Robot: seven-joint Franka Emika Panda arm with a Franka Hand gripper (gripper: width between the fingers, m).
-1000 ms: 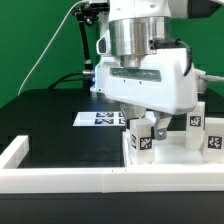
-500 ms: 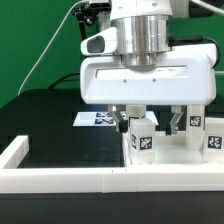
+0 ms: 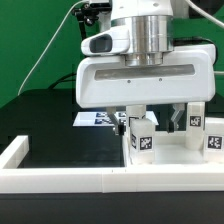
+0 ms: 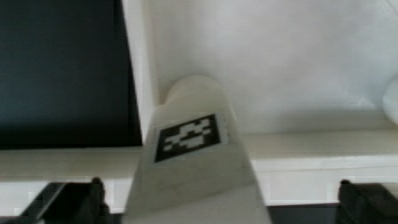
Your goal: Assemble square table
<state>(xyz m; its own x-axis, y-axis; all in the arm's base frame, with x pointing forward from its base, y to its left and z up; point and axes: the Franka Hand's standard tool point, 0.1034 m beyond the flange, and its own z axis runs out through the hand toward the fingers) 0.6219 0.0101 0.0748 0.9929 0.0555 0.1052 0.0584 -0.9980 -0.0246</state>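
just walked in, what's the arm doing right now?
It is putting together the square table. The hand hangs open over a white tagged leg that stands upright on the table top, one finger on each side of it and neither closed on it. More tagged legs stand alongside. The marker board lies behind on the black worktop.

white tagged leg (image 3: 143, 135), black worktop (image 3: 50, 125)

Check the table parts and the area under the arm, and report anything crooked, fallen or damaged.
Nothing stands out. The tagged legs stand upright on the square table top, the marker board lies flat on the black worktop, and the gripper hangs over one leg, jaws open. No damage shows.
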